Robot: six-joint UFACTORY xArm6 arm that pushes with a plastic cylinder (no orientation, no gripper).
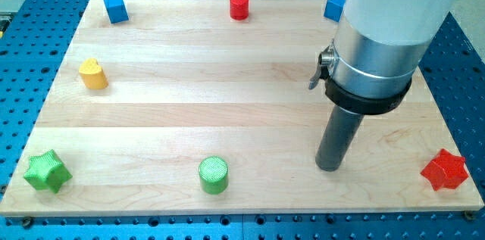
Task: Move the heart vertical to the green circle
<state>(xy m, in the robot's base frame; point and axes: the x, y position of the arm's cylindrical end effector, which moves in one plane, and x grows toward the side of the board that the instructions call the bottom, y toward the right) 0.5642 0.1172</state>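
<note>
A yellow heart block (93,73) lies near the board's left edge, upper half. A green circle block (214,175) stands near the view's bottom edge, left of centre. My tip (328,167) rests on the board at the lower right, well right of the green circle and far from the heart. It touches no block.
A green star (47,171) sits at the bottom left corner, a red star (444,169) at the bottom right. A blue block (116,9), a red cylinder (239,5) and a partly hidden blue block (334,8) line the top edge. The wooden board (227,81) lies on a blue perforated table.
</note>
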